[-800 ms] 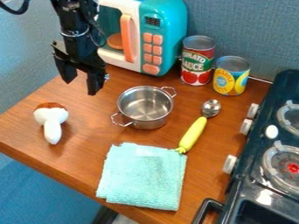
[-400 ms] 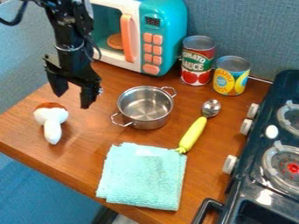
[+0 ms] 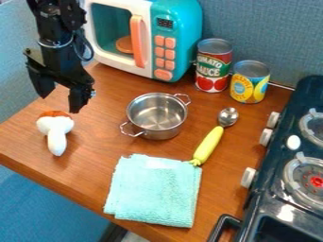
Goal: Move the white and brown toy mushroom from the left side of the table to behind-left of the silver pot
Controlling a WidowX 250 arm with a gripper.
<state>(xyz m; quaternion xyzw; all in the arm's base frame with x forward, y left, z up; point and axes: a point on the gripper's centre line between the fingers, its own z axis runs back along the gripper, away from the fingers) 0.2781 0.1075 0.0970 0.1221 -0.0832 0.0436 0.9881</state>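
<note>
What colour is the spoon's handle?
Yellow-green; the spoon's handle shows best in the camera view.

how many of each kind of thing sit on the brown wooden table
teal-and-white boxy toy microwave: 1
cylindrical metal cans (red can, yellow-and-blue can): 2
round silver metal pot: 1
yellow-handled metal spoon: 1
folded square turquoise cloth: 1
white, brown-topped mushroom-shaped toy: 1
total: 7
</note>
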